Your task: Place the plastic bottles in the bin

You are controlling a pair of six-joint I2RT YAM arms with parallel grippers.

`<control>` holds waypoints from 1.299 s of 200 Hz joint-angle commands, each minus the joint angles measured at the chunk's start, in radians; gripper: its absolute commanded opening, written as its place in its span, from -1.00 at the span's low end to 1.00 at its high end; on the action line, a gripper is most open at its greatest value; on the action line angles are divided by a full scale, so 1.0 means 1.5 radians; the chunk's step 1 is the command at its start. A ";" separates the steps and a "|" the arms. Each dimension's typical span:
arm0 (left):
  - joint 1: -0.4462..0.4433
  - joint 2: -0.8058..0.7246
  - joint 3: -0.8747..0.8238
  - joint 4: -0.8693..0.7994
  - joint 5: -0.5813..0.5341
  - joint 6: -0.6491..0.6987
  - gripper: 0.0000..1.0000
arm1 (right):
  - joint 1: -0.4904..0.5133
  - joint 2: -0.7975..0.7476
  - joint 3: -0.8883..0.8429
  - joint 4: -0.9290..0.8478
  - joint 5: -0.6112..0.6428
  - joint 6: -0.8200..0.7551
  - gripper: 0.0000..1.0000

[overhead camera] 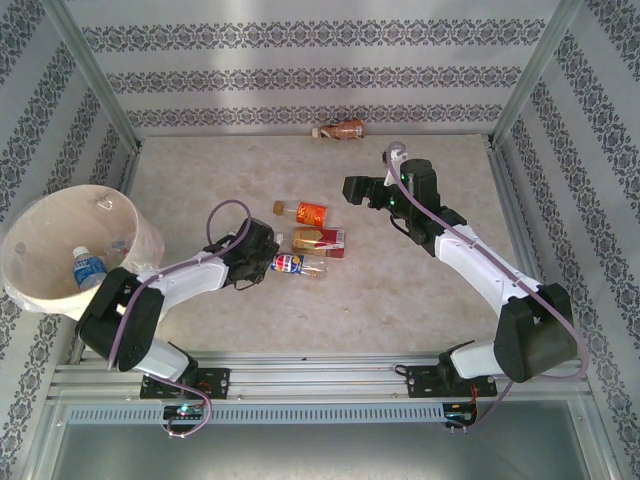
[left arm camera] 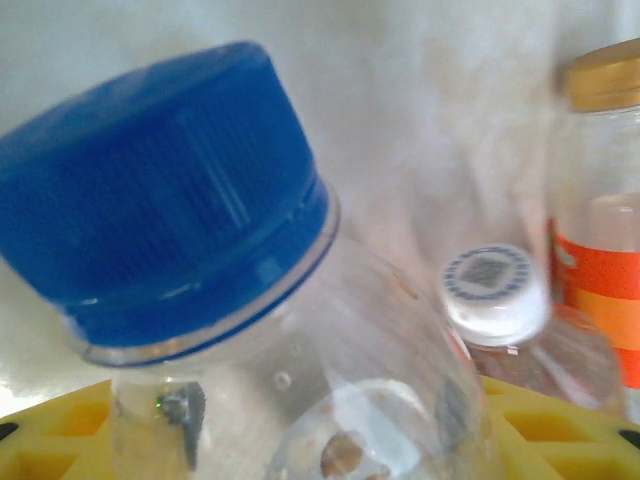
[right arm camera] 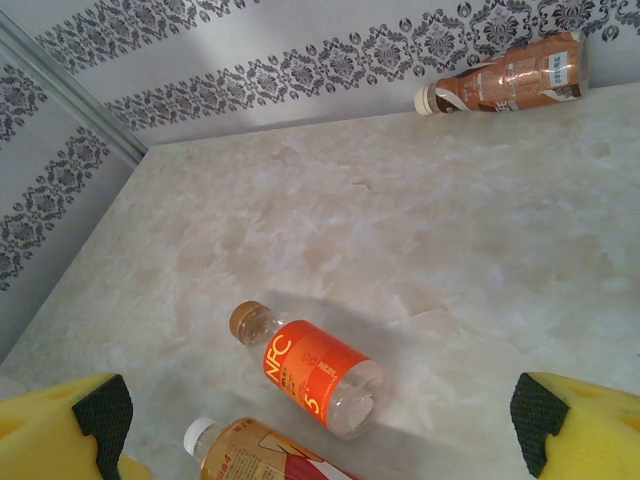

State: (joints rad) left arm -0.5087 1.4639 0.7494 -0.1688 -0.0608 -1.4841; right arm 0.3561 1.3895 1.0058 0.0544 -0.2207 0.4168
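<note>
Now the left claw (overhead camera: 262, 258) sits low over the surface (overhead camera: 400, 300). A blue-capped bottle (overhead camera: 297, 264) lies on its side between the claw's yellow fingers (left arm camera: 55, 435). The left wrist view shows the blue cap very close, with a yellow finger on each side of the clear body. It is not clear if the fingers squeeze the bottle or just sit next to it.

The right claw (overhead camera: 356, 190) hangs above the surface farther back. It is wide open and has nothing in it.

Just behind the blue-capped bottle lies a white-capped bottle (overhead camera: 320, 240) with a red and yellow label. The two are very close together. A little farther back is an orange bottle (overhead camera: 305, 212) with a brown cap. It lies on its side, near the open right claw. All three are near the middle of the surface.

Far from them, a brown bottle (overhead camera: 340, 129) lies on its side against the back wall (overhead camera: 300, 70).

The bin (overhead camera: 50, 235) stands at the left edge of the surface, beside the left arm. It is big, round and cream-white. A blue-labelled bottle (overhead camera: 88, 268) lies inside it.
</note>
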 commanded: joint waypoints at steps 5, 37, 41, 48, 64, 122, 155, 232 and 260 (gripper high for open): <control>0.002 -0.061 0.033 -0.043 -0.089 0.131 0.12 | 0.003 0.008 0.024 0.001 0.002 -0.015 0.96; 0.005 -0.126 0.047 -0.076 -0.138 0.230 0.13 | 0.005 0.011 0.025 0.007 -0.001 -0.015 0.96; 0.007 -0.133 0.052 -0.083 -0.143 0.245 0.12 | 0.006 0.012 0.025 0.008 -0.002 -0.014 0.96; 0.008 -0.145 0.063 -0.100 -0.155 0.271 0.12 | 0.007 0.012 0.025 0.008 -0.003 -0.016 0.96; 0.009 -0.171 0.096 -0.134 -0.186 0.338 0.11 | 0.008 0.013 0.025 0.007 -0.004 -0.017 0.96; 0.011 -0.235 0.215 -0.196 -0.310 0.548 0.09 | 0.016 0.018 0.033 0.014 -0.010 -0.022 0.96; 0.012 -0.272 0.278 -0.199 -0.361 0.652 0.09 | 0.020 0.020 0.040 0.012 -0.011 -0.030 0.96; 0.017 -0.316 0.441 -0.293 -0.500 0.822 0.08 | 0.030 0.026 0.053 0.012 -0.010 -0.043 0.96; 0.019 -0.316 0.490 -0.318 -0.568 0.885 0.07 | 0.033 0.033 0.059 0.012 -0.013 -0.044 0.96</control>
State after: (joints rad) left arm -0.4953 0.9993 1.4261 -0.5674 -0.7795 -0.2943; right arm 0.3908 1.4223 1.0584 0.0555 -0.2256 0.3714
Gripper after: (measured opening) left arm 0.556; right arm 0.980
